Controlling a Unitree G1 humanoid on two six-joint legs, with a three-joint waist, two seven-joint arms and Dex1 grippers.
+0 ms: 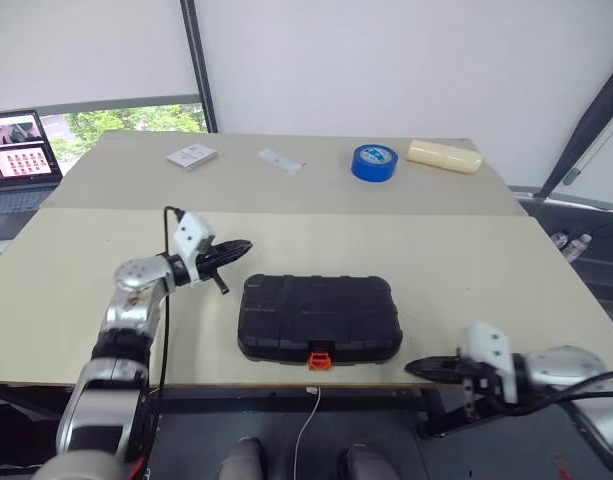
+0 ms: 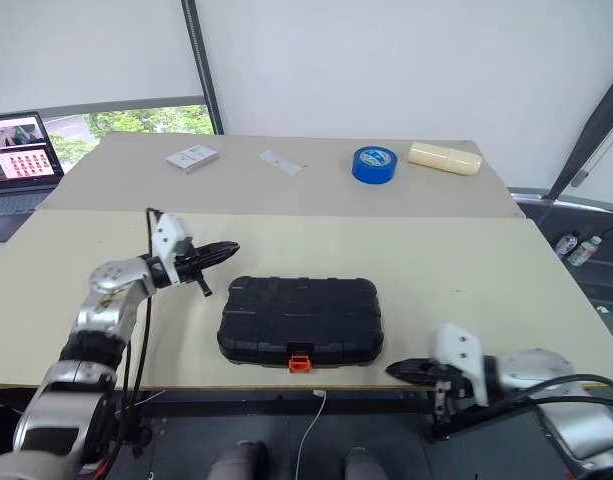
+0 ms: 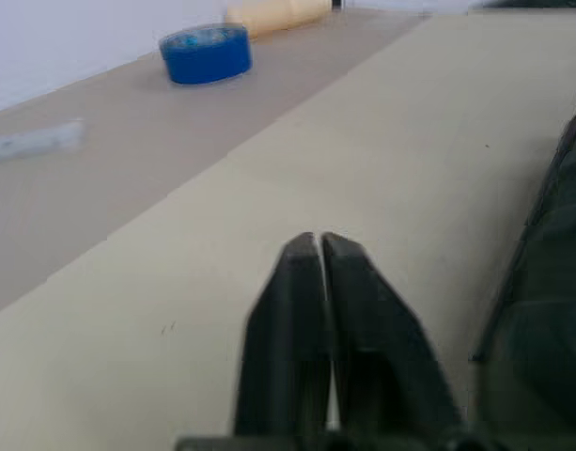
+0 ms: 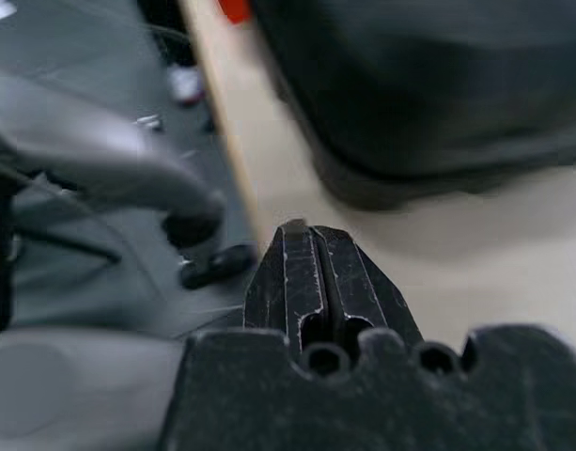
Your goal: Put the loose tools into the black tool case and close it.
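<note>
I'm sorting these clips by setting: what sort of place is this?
Probably a lab or test room set up for robot trials: two plain beige tables pushed together against white blinds, a laptop off to the left, and few props, such as a closed black tool case and a blue tape roll.

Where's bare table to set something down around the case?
Widest bare patch: right of the black tool case, out to the table edge. Another bare strip runs between the case and the far row: white card, strip, blue tape roll, beige block. Tighter at the case's left corner, near the left end effector.
</note>
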